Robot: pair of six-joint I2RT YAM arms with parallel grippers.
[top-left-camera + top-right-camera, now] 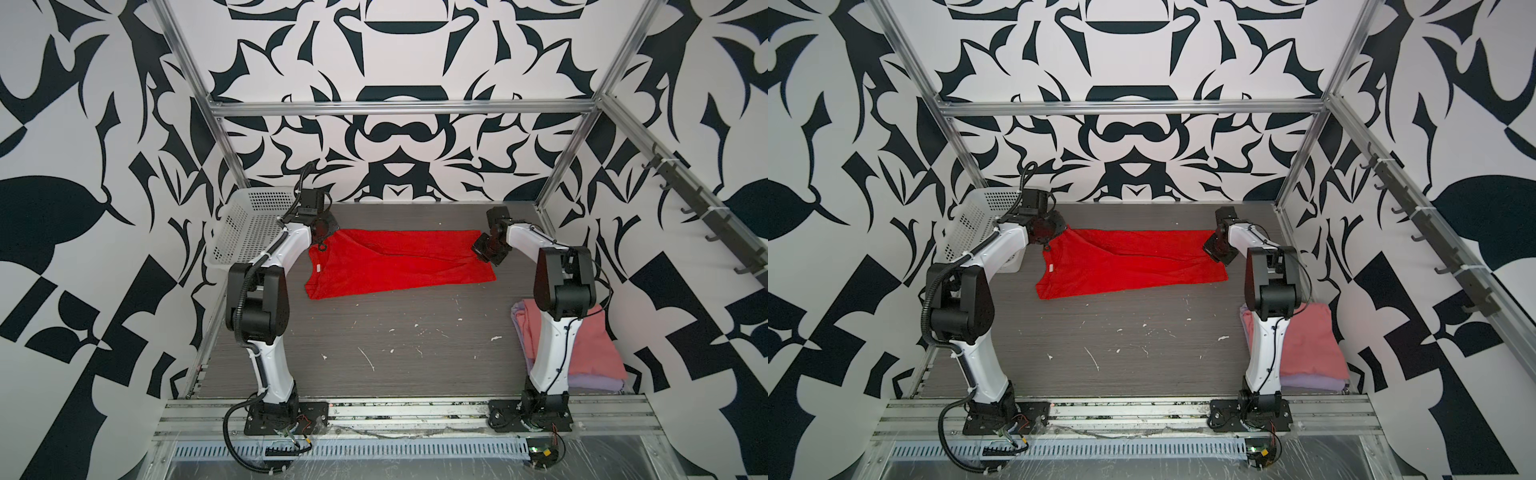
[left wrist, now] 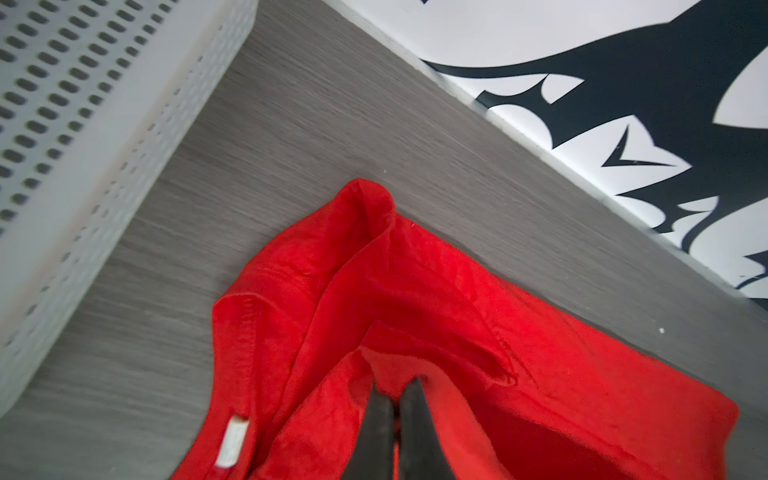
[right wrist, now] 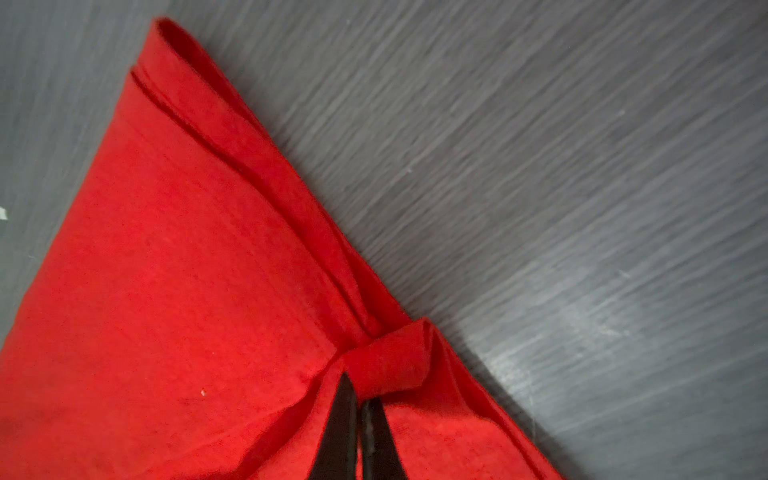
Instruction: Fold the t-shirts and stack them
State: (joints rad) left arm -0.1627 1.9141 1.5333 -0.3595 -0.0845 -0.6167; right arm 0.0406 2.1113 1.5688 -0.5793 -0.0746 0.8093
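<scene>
Standing at the far left edge of the grey worktop [image 1: 395, 353], the white perforated basket [image 1: 245, 224] sits just beside the left arm's wrist. The left end effector [image 1: 322, 244] is down at the far left corner of the red t-shirt [image 1: 395, 266]. The left wrist view shows its two dark fingers [image 2: 376, 424] pressed together on a pinch of red cloth, with the fabric rising in folds around the tips. Near that grip, on the shirt's left edge, lies the small white neck label [image 1: 318, 268]. In both top views the red t-shirt stretches sideways across the far middle of the worktop, flat along its near part and creased along a diagonal ridge that runs between the two grips. At its far right corner the right end effector [image 1: 481, 248] is likewise clamped on the cloth: in the right wrist view its fingers [image 3: 345, 415] meet tightly under a small rolled tuck of red fabric. Farther right and nearer the camera, partly hidden behind the right arm, the folded pink t-shirt [image 1: 598, 340] lies on top of the folded lavender t-shirt [image 1: 594, 384], well apart from the red one.
</scene>
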